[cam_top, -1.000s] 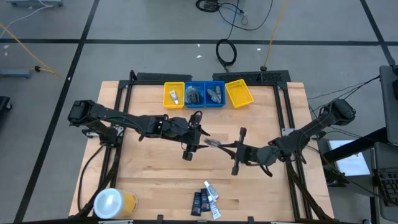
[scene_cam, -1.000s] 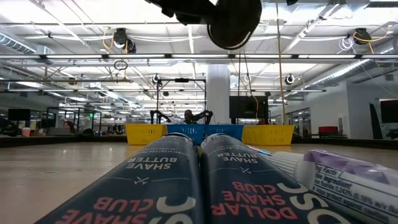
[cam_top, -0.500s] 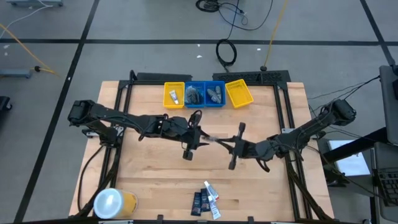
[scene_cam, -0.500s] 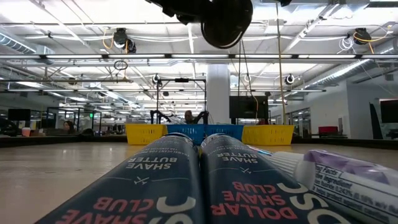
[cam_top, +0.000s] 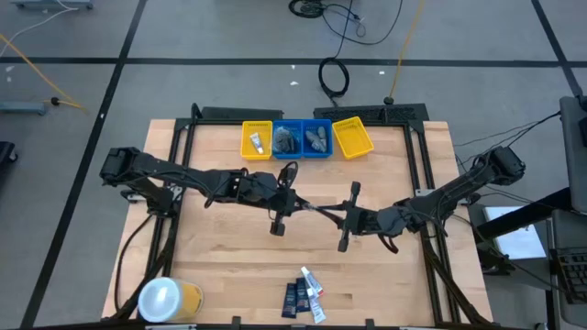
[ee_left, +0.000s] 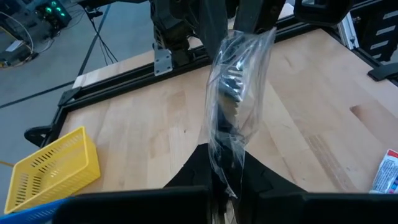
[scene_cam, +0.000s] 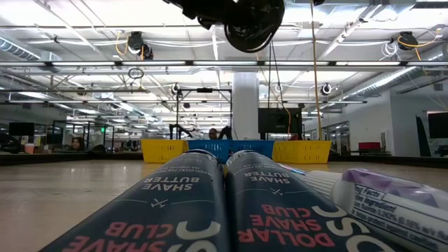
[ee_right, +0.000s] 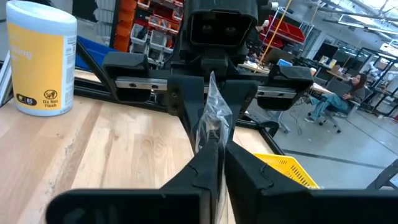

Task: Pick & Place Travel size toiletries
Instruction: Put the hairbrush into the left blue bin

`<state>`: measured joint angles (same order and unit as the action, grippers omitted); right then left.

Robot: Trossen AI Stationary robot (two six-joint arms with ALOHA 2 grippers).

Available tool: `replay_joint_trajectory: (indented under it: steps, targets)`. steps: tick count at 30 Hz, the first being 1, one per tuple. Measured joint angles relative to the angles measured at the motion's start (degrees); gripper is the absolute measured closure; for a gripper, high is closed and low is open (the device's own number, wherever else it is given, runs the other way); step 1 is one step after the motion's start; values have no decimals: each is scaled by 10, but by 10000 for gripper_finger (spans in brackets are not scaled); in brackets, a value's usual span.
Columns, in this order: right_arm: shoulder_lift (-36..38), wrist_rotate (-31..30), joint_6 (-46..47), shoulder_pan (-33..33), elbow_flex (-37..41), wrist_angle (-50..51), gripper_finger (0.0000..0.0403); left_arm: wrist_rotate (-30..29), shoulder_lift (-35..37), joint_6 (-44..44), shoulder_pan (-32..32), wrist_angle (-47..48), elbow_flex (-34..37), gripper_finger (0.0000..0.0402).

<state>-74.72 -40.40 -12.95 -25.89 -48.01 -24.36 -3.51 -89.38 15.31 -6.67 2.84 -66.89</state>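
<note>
A clear pouch [cam_top: 313,210] with dark grey round contents hangs in the air over the table's middle, stretched between my two grippers. My left gripper [cam_top: 298,203] is shut on its left end and my right gripper [cam_top: 329,216] is shut on its right end. The pouch also shows in the left wrist view [ee_left: 237,74] and in the right wrist view [ee_right: 212,121]. Two navy tubes and small white tubes [cam_top: 313,286] lie flat at the table's near edge. My left gripper pinches one end of the pouch [ee_left: 222,163] between its two fingers, coming level from the table's left. The pouch is clear of the table and reaches away from the fingers toward the other gripper. My right gripper pinches the opposite end of the pouch [ee_right: 213,144] between its two fingers, coming level from the table's right. The film stands crumpled beyond the fingertips, clear of the table.
Two yellow trays [cam_top: 256,140] [cam_top: 353,137] and two blue trays [cam_top: 302,139] stand in a row at the far edge. A white-topped yellow round container [cam_top: 166,299] stands at the near left corner. Bare wood lies under the grippers.
My left gripper has closed on the free end of the pouch held by my right gripper. The pouch has stayed lifted clear.
</note>
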Motion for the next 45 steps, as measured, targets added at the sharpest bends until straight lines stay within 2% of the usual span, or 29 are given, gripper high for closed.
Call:
replay_joint_trajectory:
  steps: [6,11,16,20,25,30,36,42,45]
  targets:
    - [0,0,-17,-2,0,10,335,-33,0,-11,0,11,0,380]
    - [0,0,-17,-2,0,8,287,-53,0,-12,0,32,0,391]
    - [0,0,-17,-4,0,10,248,-114,0,-26,1,58,0,381]
    - [0,0,-15,-14,0,6,228,-167,0,-39,12,88,0,391]
    - [1,0,-27,-33,0,6,223,-194,0,-81,43,105,0,385]
    - [1,0,-28,-48,0,6,230,-194,0,-134,86,112,0,389]
    - [1,0,-28,-65,4,8,231,-167,0,-221,147,112,0,386]
    - [0,0,-8,-65,23,6,232,-91,0,-291,208,121,0,392]
    - [0,0,11,-66,25,6,232,-73,0,-323,234,121,0,391]
